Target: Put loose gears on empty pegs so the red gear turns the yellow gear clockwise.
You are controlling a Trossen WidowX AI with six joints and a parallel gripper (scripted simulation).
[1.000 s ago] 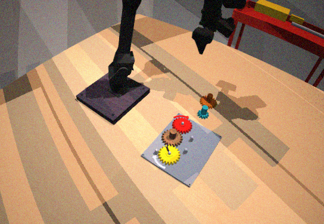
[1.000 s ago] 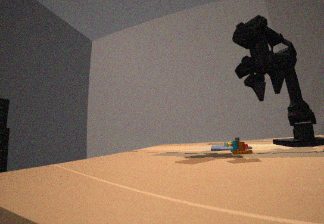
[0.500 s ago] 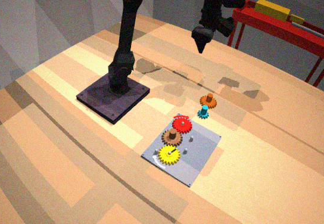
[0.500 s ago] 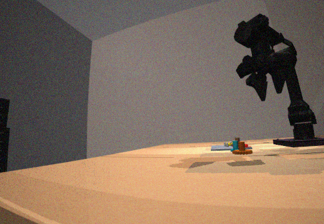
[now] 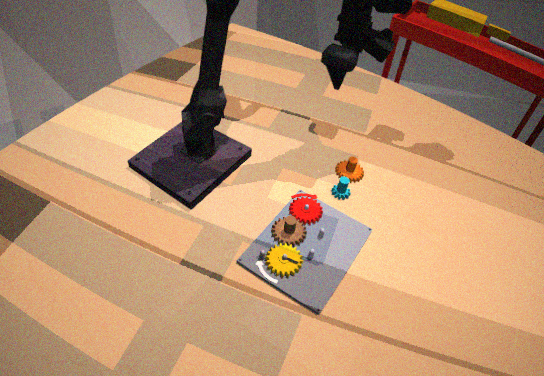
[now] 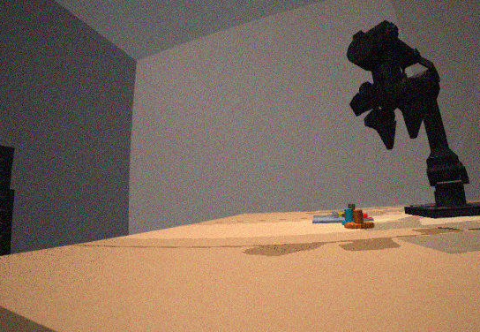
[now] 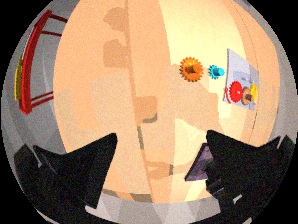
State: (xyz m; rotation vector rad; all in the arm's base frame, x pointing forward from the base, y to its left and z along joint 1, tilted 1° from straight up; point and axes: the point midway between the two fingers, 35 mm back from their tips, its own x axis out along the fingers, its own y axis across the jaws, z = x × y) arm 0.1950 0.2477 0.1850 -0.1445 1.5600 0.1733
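Well beyond the grey board's edge, open end effector.

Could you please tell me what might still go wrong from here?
The brown gear sits between the red gear and the yellow gear; if its teeth miss either neighbour, the drive would probably fail. It might also sit slightly high on its peg; I cannot tell. The open gripper could knock it if brought back to the board.

At one o'clock, a red cart (rather bright) carries a yellow box.
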